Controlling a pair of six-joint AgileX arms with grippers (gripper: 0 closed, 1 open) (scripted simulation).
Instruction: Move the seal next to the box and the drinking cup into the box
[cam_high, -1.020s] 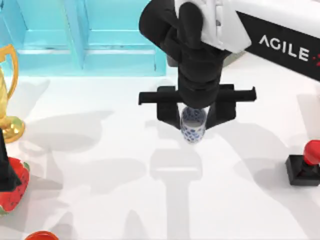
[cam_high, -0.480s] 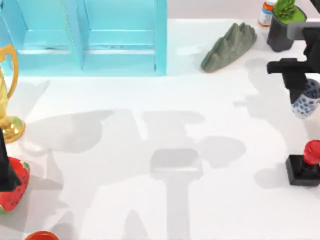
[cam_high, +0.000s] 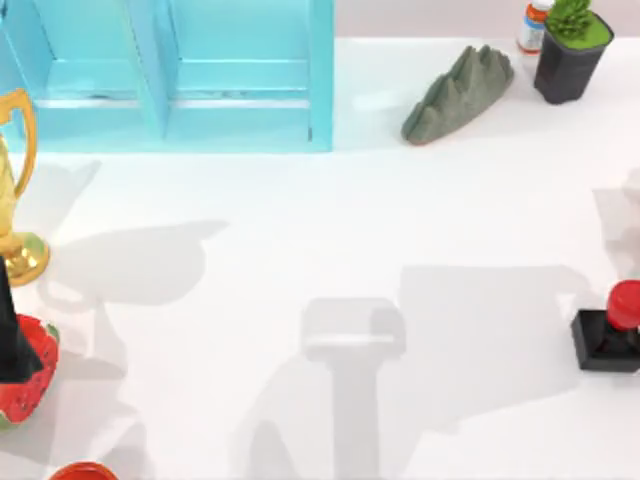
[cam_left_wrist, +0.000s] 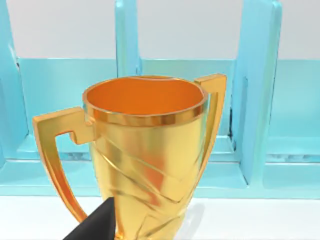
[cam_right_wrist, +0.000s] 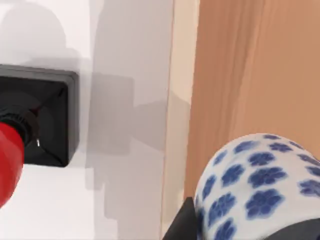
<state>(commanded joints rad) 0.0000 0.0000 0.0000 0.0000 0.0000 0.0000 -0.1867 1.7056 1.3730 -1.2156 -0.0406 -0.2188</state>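
At the right edge of the surface (cam_high: 330, 240), the seal (cam_high: 607, 333) stands upright, not yet moved. In the right wrist view, the drinking cup (cam_right_wrist: 255, 185) hangs over the tan box, gripped between the right arm's closed jaws, apparently in transit. The left arm's jaws, facing the gold trophy (cam_left_wrist: 145, 150), cannot be judged.

The right gripper (cam_right_wrist: 235, 235) clasps something; the left arm sits parked.

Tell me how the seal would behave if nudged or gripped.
The seal has a flat, square black base, so it likely slides rather than rolls. Its tall, glossy red knob may tip it if pushed high, and may slip in a grip.
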